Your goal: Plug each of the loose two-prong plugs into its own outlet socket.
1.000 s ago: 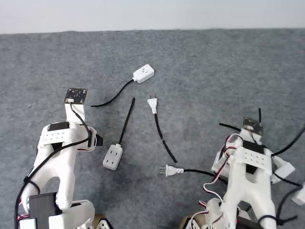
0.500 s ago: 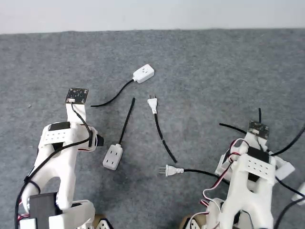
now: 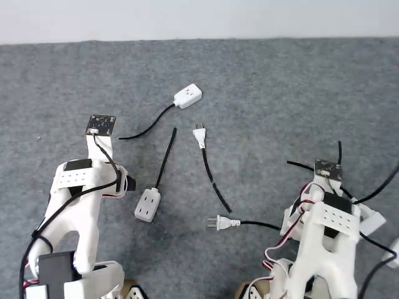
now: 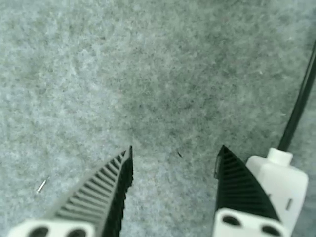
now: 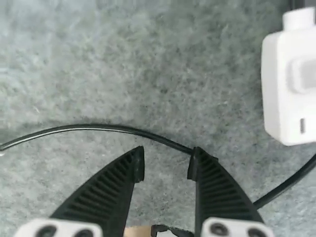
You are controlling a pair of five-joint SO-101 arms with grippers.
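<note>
Grey short-nap felt mat covers the table.

- stub-cord plug: white, two prongs, short black tail. Lies well ahead of both claws, roughly between them.
- second plug: white moulded body, bare metal prongs. Sits off to the side of the right claw.
- black cord: thin, round. Crosses right at the right claw's tips; can't tell if it touches.
- right claw: black ribbed wedge fingers, narrow gap, gripping nothing.
- socket block: boxy, smooth white plastic. Ahead of the right claw and off to one side.
- left claw: ribbed wedges too, spread wide, nothing between.
- rectangular socket: white, round cord collar. Just outside one left-claw finger.
- far socket: glossy white. Well ahead of the left claw.
</note>
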